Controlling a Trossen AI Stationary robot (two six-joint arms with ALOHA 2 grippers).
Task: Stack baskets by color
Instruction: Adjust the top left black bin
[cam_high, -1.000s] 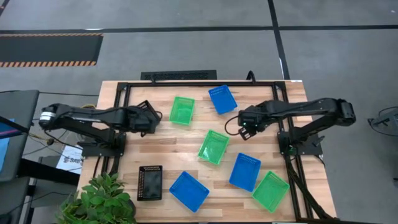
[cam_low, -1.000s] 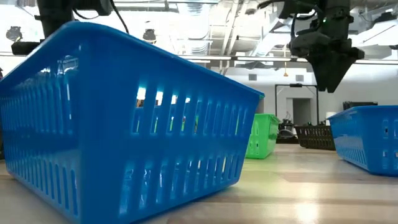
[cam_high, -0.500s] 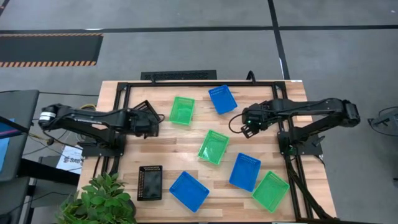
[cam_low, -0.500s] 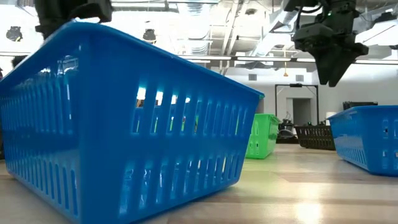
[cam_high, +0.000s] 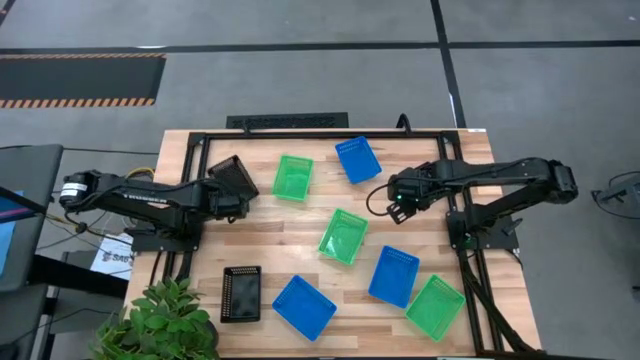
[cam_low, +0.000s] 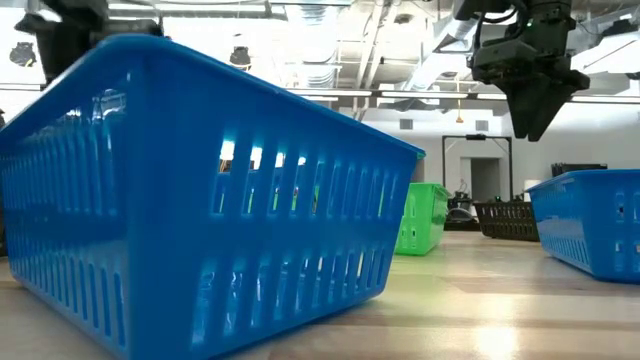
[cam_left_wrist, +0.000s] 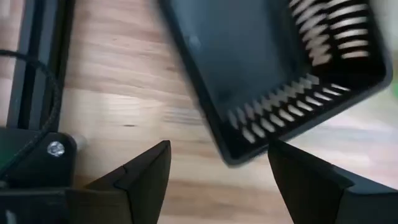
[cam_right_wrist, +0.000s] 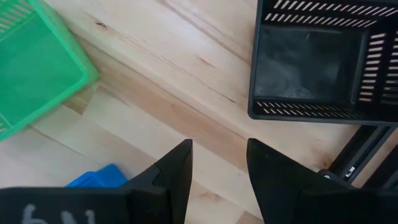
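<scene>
High view: wooden slat table (cam_high: 260, 232) in a black frame. Loose on it: three green baskets (cam_high: 293, 177), (cam_high: 343, 236), (cam_high: 435, 307); three blue baskets (cam_high: 358, 160), (cam_high: 394, 276), (cam_high: 304, 306); one black basket (cam_high: 241, 293) near the front-left corner; a second black basket (cam_high: 233, 174) at the left gripper (cam_high: 232, 196). Nothing stacked; step in hand judged as black-on-black, the next move calling for a firm grip on that rim and a carry to the other black basket. Right gripper (cam_high: 398, 205) hovers between the rear blue and middle green baskets

Low view: blue basket wall fills the foreground, thin plastic, vertical slots, tapered sides. Right gripper overhead, empty

Left wrist view: fingers (cam_left_wrist: 146, 171) spread wide, black basket's slotted rim just ahead between them, grip not closed

Right wrist view: fingers (cam_right_wrist: 174, 168) parted, nothing held; a perforated black basket beyond
</scene>
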